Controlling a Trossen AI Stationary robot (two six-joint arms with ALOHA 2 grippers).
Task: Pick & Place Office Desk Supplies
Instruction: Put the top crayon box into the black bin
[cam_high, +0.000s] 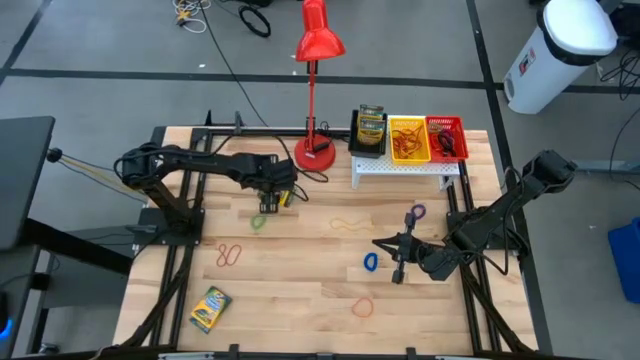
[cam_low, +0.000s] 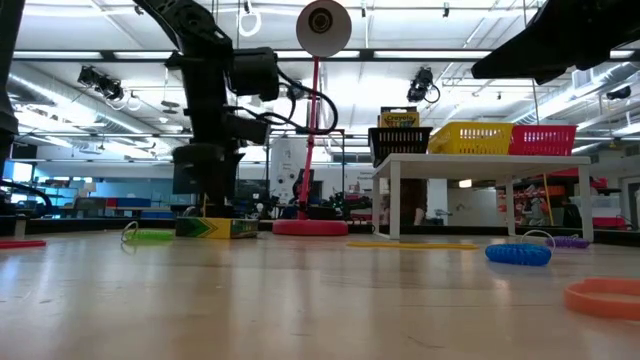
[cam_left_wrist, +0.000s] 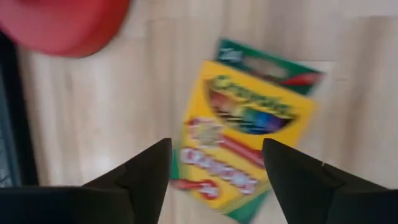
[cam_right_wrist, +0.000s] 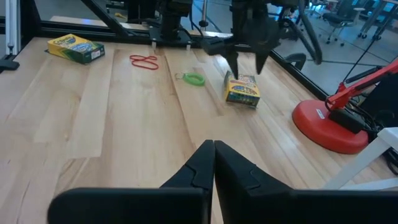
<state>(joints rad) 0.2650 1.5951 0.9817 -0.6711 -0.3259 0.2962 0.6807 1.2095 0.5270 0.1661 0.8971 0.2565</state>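
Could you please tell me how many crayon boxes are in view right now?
3. One yellow-and-green cardboard crayon box lies at the table's front left, one lies under the open left gripper, and one stands in the black mesh bin.

Overhead straight down, low level across table, both wrists share crayon box

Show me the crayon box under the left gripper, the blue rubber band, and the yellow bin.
Crayon box (cam_right_wrist: 242, 91): right wrist view, on its yellow front face.
Blue rubber band (cam_low: 518, 254): low view, on the middle of the loop.
Yellow bin (cam_high: 409, 140): high view, on the bands inside it.
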